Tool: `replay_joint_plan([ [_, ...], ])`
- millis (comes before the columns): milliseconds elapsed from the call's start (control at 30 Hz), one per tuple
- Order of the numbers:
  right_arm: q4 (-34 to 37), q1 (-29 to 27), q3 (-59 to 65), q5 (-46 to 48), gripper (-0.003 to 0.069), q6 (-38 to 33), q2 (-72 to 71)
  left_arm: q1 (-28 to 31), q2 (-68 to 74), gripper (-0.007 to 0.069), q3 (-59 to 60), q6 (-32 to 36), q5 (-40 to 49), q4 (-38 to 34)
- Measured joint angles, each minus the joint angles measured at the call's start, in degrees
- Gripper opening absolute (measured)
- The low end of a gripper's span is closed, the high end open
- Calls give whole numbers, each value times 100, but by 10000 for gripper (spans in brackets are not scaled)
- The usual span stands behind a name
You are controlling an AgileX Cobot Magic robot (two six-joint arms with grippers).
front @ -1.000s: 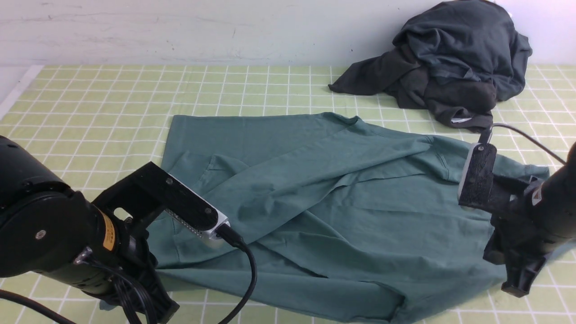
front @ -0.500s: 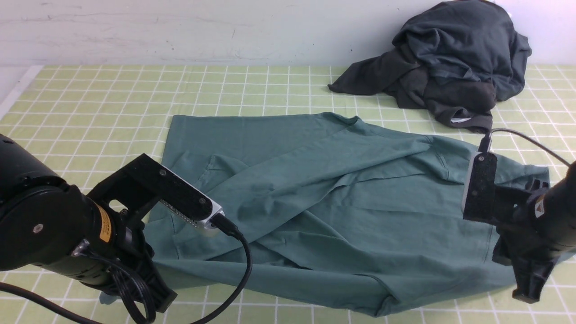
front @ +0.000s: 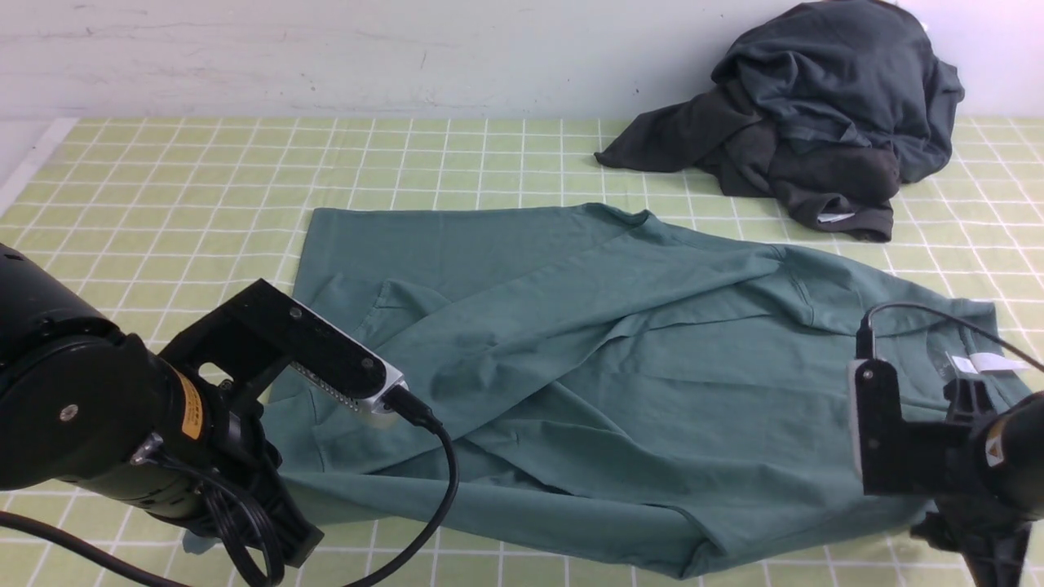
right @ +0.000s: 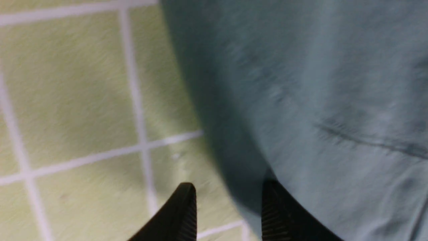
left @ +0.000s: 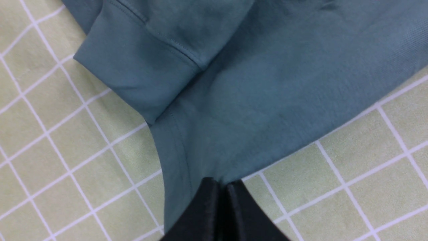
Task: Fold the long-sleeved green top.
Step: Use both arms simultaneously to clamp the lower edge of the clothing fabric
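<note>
The green long-sleeved top (front: 587, 383) lies spread across the checked mat, its sleeves folded over the body and its white neck label (front: 983, 363) showing at the right. My left gripper (left: 221, 187) is shut on the hem edge of the top (left: 254, 83), close to a ribbed cuff (left: 133, 80); in the front view the left arm (front: 98, 424) hides it. My right gripper (right: 227, 197) is open low at the top's near right edge. The cloth (right: 317, 83) lies beneath one finger (right: 272, 207); bare mat shows between the two fingers.
A heap of dark charcoal garments (front: 824, 114) sits at the back right against the wall. The green checked mat (front: 163, 179) stretches to the left, with its edge (front: 24, 171) at far left. A black cable (front: 444, 481) hangs from the left wrist camera over the top.
My right arm has dropped toward the near right corner and its jaws have opened; the neck label now shows. The left arm has barely moved, still shut.
</note>
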Motion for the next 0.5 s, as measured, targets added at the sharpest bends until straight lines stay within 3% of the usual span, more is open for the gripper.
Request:
replay_joint_plan([
  [133, 0, 0, 3, -464, 253, 180, 0, 0, 0, -2, 0, 0, 0, -7],
  [500, -19, 0, 3, 239, 221, 204, 233, 0, 0, -2, 0, 0, -70, -13],
])
